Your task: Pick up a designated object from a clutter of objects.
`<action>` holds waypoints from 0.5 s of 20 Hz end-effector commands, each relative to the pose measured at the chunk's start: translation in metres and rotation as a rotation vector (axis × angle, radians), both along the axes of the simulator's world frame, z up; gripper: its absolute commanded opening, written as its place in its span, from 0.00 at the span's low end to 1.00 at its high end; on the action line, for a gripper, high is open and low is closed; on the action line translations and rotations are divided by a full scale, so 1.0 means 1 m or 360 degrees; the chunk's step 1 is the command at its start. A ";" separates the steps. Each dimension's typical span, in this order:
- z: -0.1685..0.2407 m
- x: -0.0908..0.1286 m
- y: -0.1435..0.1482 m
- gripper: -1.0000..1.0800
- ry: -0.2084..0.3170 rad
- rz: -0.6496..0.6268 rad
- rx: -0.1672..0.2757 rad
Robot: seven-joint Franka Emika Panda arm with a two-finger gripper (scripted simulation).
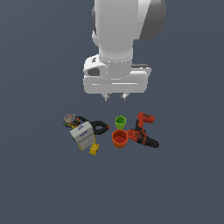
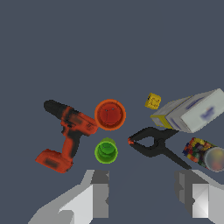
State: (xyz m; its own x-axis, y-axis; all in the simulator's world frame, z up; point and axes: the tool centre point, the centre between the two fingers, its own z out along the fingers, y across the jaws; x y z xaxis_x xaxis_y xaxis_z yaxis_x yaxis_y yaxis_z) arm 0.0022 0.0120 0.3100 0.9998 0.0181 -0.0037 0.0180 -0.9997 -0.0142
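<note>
orange-red cup [image 2: 110, 114]: round, rimmed, upright, mouth up | tool [image 1: 114, 96]: fingers apart, holding nothing

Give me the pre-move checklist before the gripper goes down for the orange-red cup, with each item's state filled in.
1. Gripper open and empty: ok.
2. Orange-red cup upright, mouth up: ok.
3. Gripper centred over the cup: not ok in the exterior view; it hangs high above, nearer the green cup.
4. Room for fingers around the rim: not ok; the drill touches or nearly touches it.
5. Clamp clear of the cup: ok.
6. Cup empty: ok, wrist view shows bare bottom.
</note>
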 end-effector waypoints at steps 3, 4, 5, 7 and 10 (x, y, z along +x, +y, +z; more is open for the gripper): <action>-0.002 0.001 0.000 0.62 -0.0001 -0.0020 -0.0006; -0.003 0.001 0.000 0.62 -0.0002 -0.0029 -0.0009; -0.004 0.001 -0.001 0.62 -0.0002 -0.0038 -0.0012; -0.006 0.001 -0.001 0.62 -0.0004 -0.0060 -0.0019; -0.011 0.002 -0.001 0.62 -0.0007 -0.0104 -0.0033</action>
